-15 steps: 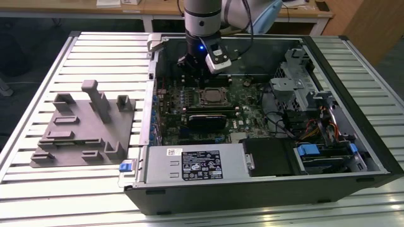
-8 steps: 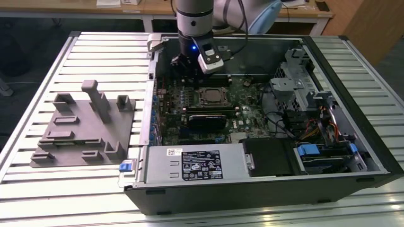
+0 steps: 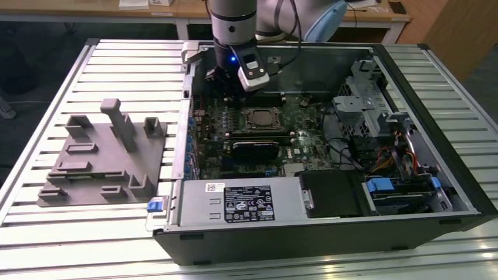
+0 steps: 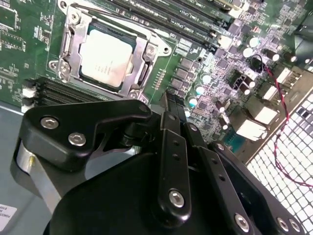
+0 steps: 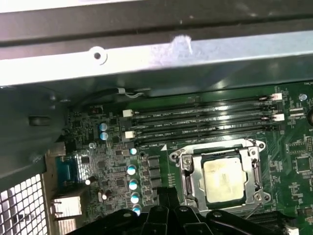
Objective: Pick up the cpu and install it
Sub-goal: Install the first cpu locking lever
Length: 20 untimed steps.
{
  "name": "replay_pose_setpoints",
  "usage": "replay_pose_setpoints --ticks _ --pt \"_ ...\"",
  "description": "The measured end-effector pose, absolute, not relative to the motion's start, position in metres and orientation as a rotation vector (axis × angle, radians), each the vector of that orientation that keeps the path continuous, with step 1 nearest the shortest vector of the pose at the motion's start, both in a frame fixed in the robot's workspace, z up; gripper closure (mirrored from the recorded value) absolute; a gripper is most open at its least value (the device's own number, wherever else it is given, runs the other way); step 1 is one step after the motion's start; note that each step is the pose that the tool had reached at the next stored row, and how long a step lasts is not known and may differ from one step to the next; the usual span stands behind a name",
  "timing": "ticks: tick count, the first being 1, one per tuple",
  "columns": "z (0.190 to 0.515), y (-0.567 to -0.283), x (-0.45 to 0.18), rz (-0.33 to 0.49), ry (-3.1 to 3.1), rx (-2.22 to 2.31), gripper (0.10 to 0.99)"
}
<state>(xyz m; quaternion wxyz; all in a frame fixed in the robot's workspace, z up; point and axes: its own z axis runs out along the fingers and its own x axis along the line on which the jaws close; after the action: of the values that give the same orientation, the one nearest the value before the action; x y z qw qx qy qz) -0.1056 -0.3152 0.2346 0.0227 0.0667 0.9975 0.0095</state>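
- Silver slats make up the table (image 3: pixel 70 245), and a big open computer case (image 3: pixel 311 240) lies on it.
- On the exterior view's left of the case sits a gray plastic fixture (image 3: pixel 101 157).
- A white-labelled box (image 3: pixel 241 201) sits at the near edge of the case.
- The arm (image 3: pixel 232 23) comes straight down from above into the far part of the case.
- It points its gripper (image 4: pixel 166 98) down at the green board (image 5: pixel 112 161).
- The gripper's two fingers (image 4: pixel 173 147) are pressed together, with nothing between them.
- The cpu (image 4: pixel 106 56) lies flat in its metal socket frame (image 4: pixel 143 66) on the board, shiny top up.
- The gripper hangs near the socket's corner and does not touch the cpu.
- Long black memory slots (image 5: pixel 205 120) run just beside the socket.
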Motion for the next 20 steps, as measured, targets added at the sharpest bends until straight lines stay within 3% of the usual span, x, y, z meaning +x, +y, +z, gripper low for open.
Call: replay_pose_setpoints --ticks 20 --pt "0.243 -0.3152 -0.1083 0.241 3.089 0.208 0.98"
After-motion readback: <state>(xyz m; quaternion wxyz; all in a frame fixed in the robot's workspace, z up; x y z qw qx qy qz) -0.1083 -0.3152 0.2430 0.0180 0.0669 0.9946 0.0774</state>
